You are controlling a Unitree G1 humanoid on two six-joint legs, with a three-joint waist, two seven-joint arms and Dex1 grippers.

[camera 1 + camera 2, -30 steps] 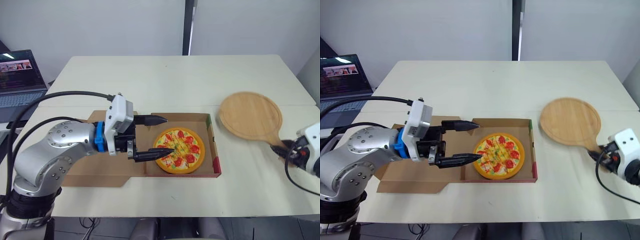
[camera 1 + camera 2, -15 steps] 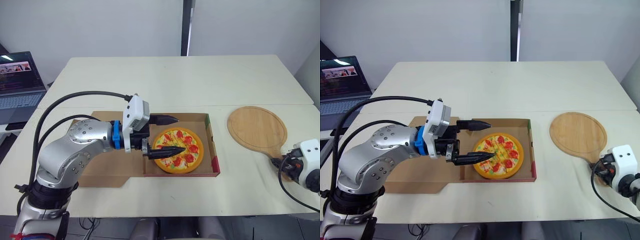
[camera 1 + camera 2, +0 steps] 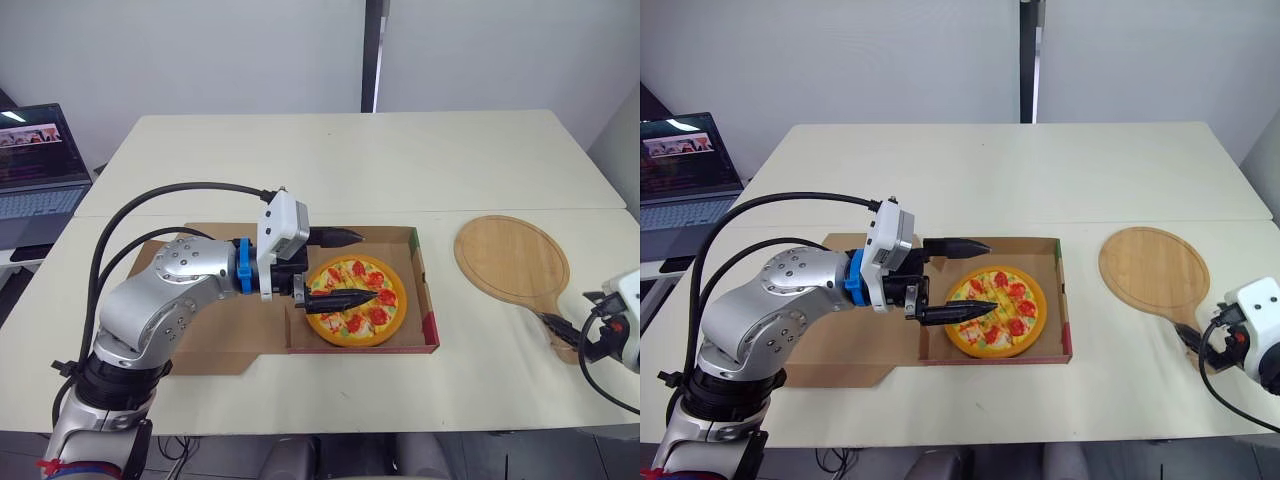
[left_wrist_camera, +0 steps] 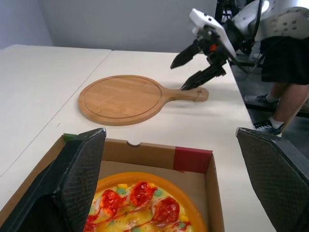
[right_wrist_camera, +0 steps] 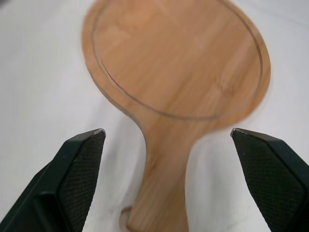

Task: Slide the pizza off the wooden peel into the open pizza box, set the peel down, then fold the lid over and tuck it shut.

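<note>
Brown cardboard lid (image 3: 228,346), lying flat: likely light, floppy; take its outer edge. Left pincer (image 3: 366,266) open above orange toy pizza (image 3: 376,316); right pincer (image 4: 177,77) open at round wooden peel (image 3: 512,255) handle.

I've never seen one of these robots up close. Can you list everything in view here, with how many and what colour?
round toy pizza with red toppings: one, orange and yellow, lying inside the box.
open cardboard pizza box: one, brown, near the table's front edge, lid flat toward the robot's left.
round wooden peel with a handle: one, light brown, flat on the table, right of the box.
cream table: a seam crosses it, count unclear.
open laptop: one, dark, screen lit, beyond the table's left edge.
left gripper: black fingers apart, over the pizza's left side.
right gripper: black fingers apart, at the peel's handle.
</note>
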